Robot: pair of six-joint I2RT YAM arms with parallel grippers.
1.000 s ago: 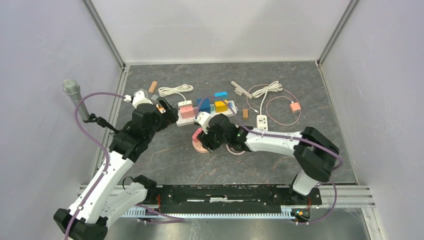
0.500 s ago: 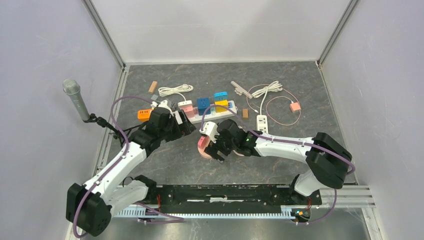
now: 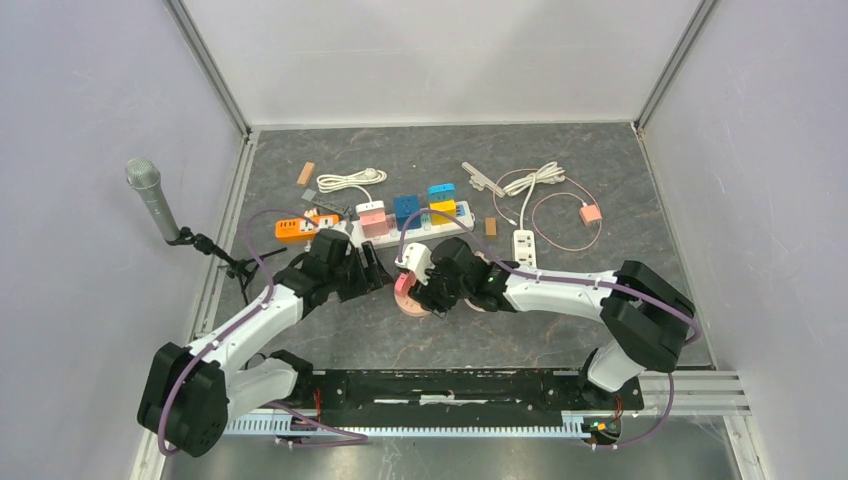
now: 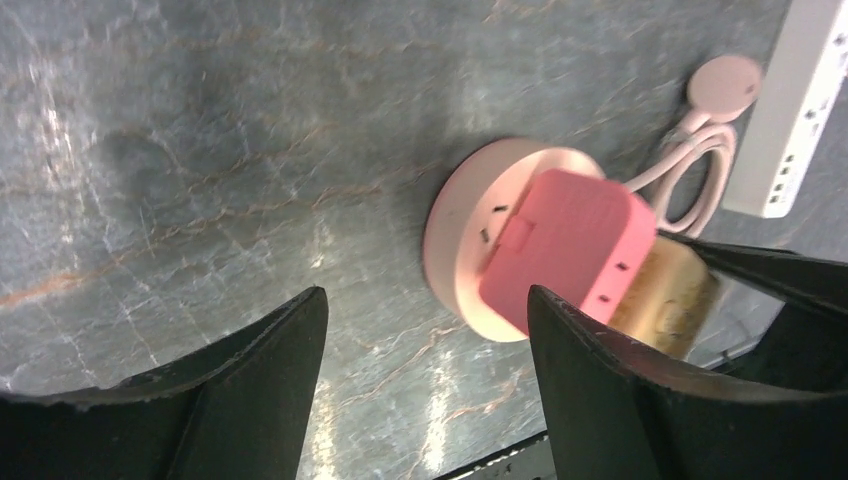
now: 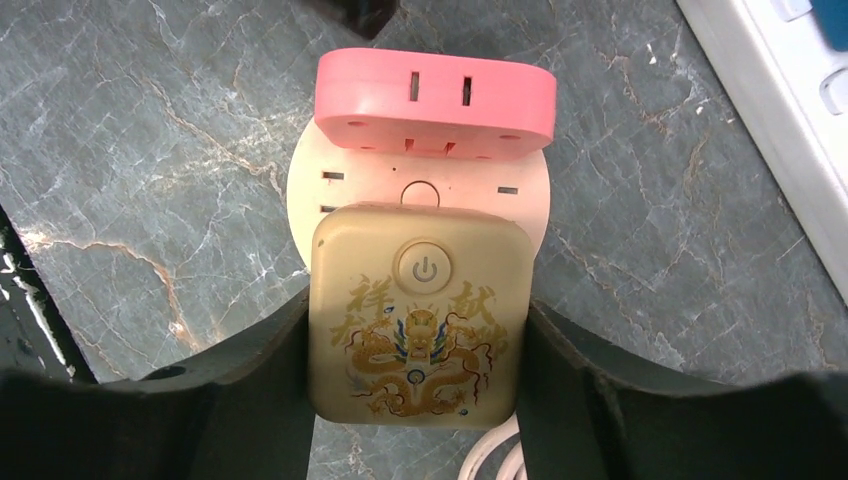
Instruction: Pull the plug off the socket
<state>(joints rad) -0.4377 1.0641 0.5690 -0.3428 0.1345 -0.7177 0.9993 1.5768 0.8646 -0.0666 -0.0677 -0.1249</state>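
Right gripper (image 5: 416,338) clasps the gold plug (image 5: 420,300) — its prongs hidden — left gripper (image 4: 425,302) gapes empty.

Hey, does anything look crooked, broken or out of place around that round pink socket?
Nothing looks damaged or spilled. The round pink socket is crowded: the pink plug and the gold plug both overhang its rim. The right gripper clamps the gold plug; the left gripper is open nearby.

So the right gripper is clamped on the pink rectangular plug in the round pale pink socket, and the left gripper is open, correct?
No: the right wrist view shows the right gripper clamped on the gold dragon-printed plug, not the pink rectangular plug. The left gripper is open.
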